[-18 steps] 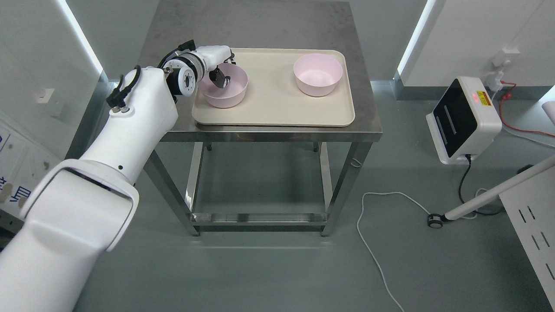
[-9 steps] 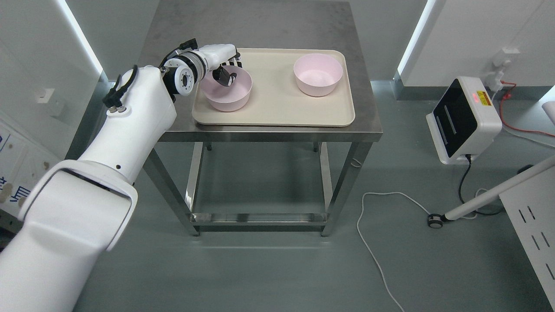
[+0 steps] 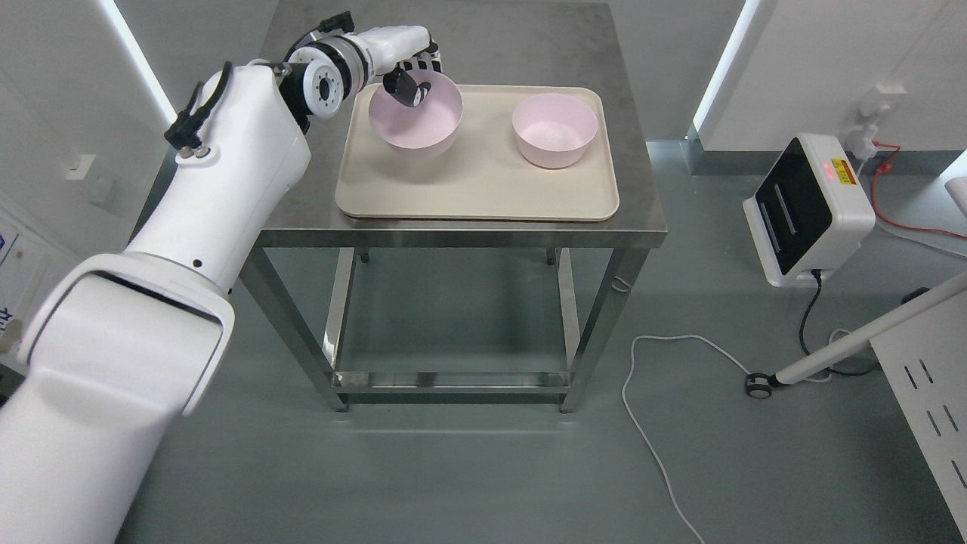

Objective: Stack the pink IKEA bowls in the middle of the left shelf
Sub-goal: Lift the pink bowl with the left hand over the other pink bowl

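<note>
Pink bowl (image 3: 418,115) is up off the tray (image 3: 476,185) rn, hanging from the robot's left hand (image 3: 408,72). Fingers (image 3: 408,89) are clamped on the far-left rim, one dark bit hooked inside the bowl and the rest over the outside edge, so it's a pinch on the lip, not a cradle. Bowl looks tilted a bit toward me, mouth still up. It sits above the tray's back-left corner, not touching it as far as I can tell.

Second pink bowl (image 3: 554,130) is upright on the right half of the same tray, well apart from the held one. Tray lies flat on the steel worktop (image 3: 468,34). Right arm isn't in view at all.

Step-wise, imo this is the carry bit: bowl 1 is picked and lifted, and bowl 2 is the obvious thing to stack with. No shelf visible from here tbh, just the worktop, so I'd guess the stack gets built on the shelf, out of view.

Next move prob needs the arm to lift the held bowl higher and carry it back and right, away from the tray, past the other bowl. A rim pinch on smooth plastic could slip or let it swing, so slow & steady. White box w/ a red light (image 3: 807,208) on the floor at right is well clear of that path.
</note>
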You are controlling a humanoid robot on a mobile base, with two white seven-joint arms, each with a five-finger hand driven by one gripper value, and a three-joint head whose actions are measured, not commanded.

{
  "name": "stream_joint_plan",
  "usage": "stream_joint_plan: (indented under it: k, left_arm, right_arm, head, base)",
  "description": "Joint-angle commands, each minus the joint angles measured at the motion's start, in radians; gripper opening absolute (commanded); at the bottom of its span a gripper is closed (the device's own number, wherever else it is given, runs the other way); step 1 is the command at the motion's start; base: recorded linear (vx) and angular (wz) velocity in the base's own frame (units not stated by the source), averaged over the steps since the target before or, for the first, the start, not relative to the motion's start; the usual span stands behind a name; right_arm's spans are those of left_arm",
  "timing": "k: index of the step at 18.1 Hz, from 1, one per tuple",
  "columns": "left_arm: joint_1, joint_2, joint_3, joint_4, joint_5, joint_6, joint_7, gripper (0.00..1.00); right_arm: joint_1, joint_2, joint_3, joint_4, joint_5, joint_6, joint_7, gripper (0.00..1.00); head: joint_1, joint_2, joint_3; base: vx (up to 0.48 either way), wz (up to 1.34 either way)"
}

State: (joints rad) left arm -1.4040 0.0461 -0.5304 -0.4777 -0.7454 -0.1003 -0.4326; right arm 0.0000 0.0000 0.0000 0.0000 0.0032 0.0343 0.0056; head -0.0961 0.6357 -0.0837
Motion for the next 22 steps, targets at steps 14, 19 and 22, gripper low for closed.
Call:
stream_joint_plan:
  k: [14,19,22]
  left_arm:
    - [-0.067,-0.029,-0.391,-0.243,0.370,0.160,0.192,0.01]
    - [-0.066,-0.029,-0.497,-0.237,0.425,0.226,0.301,0.01]
    - [-0.066,-0.029,-0.500,-0.204,0.472,0.261,0.353,0.01]
  right_arm:
    - [0.029,-0.017,-0.011,-0.034,-0.003,0.001,0.001,1.00]
    - [0.029,-0.017,-0.012,-0.034,-0.003,0.001,0.001,1.00]
    - [0.029,-0.017,-0.011,-0.034,-0.003,0.001,0.001,1.00]
  head:
    - [0.0000,0.000,0.000]
    - [0.0000,0.000,0.000]
    - [0.0000,0.000,0.000]
  base:
    - [0.000,0.00]
    - [0.000,0.00]
    - [0.000,0.00]
